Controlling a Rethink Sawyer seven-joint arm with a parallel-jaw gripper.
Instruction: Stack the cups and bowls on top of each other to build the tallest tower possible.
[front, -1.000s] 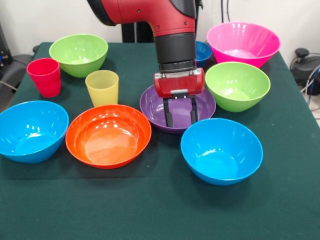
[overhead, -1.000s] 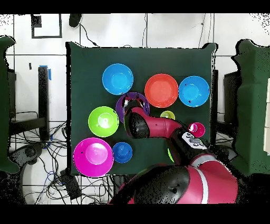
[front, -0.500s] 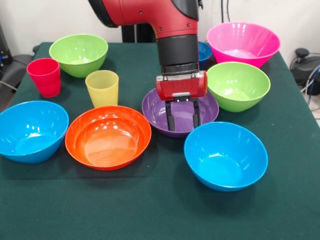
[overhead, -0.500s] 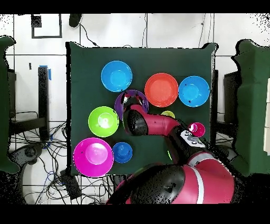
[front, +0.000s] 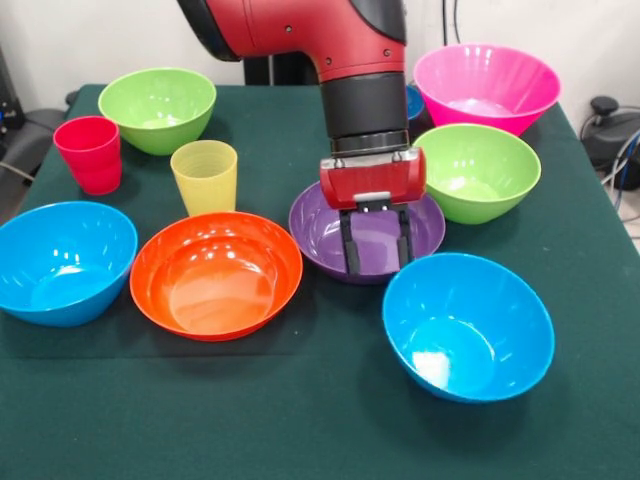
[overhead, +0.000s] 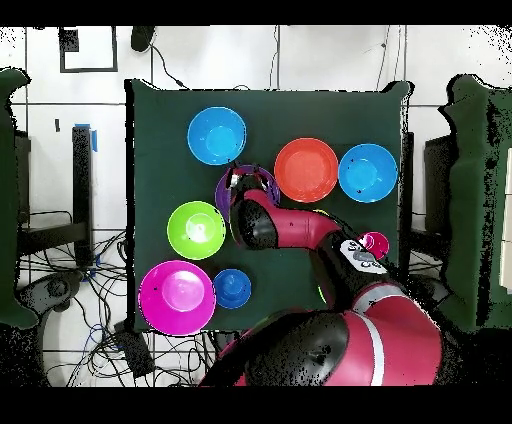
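My gripper (front: 376, 255) is open, its two fingers reaching down inside the purple bowl (front: 320, 225) against its near wall. That bowl touches a light blue bowl (front: 467, 325) in front of it. An orange bowl (front: 215, 270) and a second light blue bowl (front: 62, 260) sit to the left. Behind them stand the yellow cup (front: 204, 175) and the red cup (front: 90, 152). Lime green bowls (front: 157, 105) (front: 475, 170), the pink bowl (front: 486, 85) and a mostly hidden dark blue bowl (overhead: 232, 288) sit further back. Every piece stands singly; no tower shows.
The green table cloth (front: 300, 420) runs to the front edge beyond the near blue bowl. From overhead my arm (overhead: 290, 225) covers the yellow cup and part of the purple bowl (overhead: 262, 178). Cables lie on the floor beside the table.
My gripper has moved toward the front edge and slightly right. The purple bowl came along with it, and the light blue bowl in front slid further forward.
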